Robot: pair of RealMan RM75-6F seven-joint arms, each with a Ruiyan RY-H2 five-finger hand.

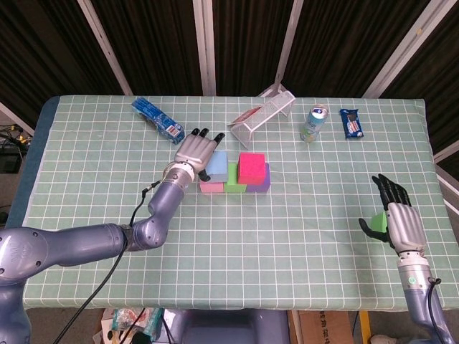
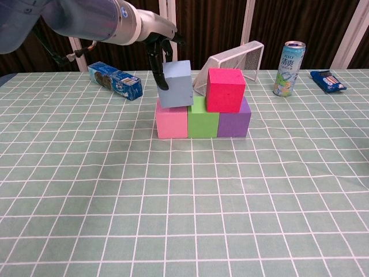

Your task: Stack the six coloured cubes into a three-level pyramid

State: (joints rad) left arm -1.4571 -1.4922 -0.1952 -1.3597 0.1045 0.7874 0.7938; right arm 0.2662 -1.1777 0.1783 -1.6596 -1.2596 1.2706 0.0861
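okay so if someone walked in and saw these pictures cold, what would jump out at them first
Probably the bright row of cubes mid-table: pink cube, green cube and purple cube side by side, with a magenta cube stacked on the green and purple ones. Next, the left robot hand holding a light blue cube, tilted, just over the pink one. Far off at the table's right edge, the right robot hand cradles a small green cube.

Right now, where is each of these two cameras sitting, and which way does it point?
Head view: high above the near table edge, looking down; shows the left hand holding the light blue cube and the right hand holding a small green cube.
Chest view: low at table height, facing forward across the checked green tablecloth; only the left arm shows.
Both share the cube stack.
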